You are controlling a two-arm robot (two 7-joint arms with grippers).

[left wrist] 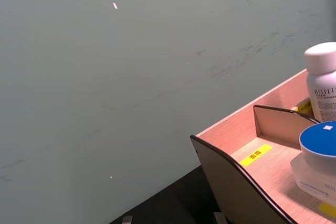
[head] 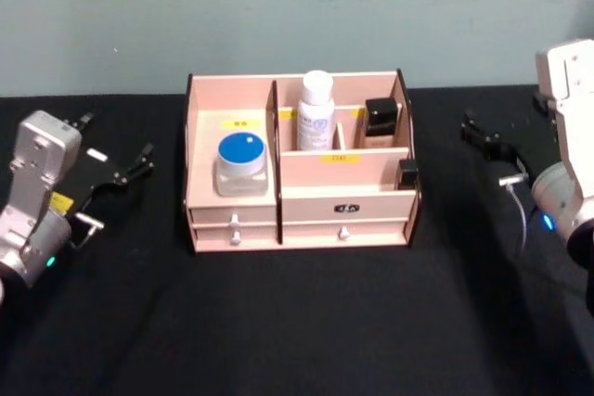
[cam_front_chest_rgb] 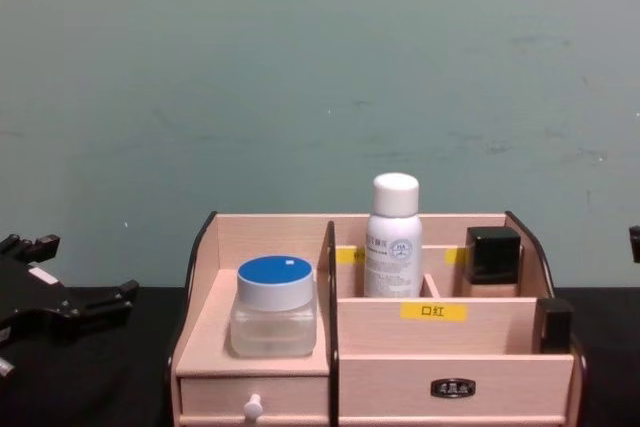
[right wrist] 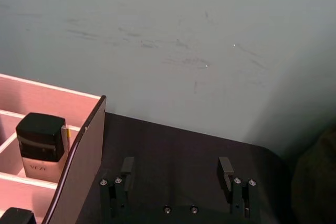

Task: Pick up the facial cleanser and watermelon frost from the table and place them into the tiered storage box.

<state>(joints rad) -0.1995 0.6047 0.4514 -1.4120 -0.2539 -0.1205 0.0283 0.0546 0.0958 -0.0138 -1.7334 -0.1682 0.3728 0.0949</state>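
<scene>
The storage box stands on the black surface and already holds a blue-lidded jar in its left compartment and a white bottle upright in a rear compartment, with two black-capped items further right. Nothing lies loose on the surface around the box, so the placing looks finished. The left tool hangs open and empty left of the box; the right tool, right of the box, is also open and empty. Which item is the cleanser or the frost cannot be read from the labels. The drawers' contents are hidden.
</scene>
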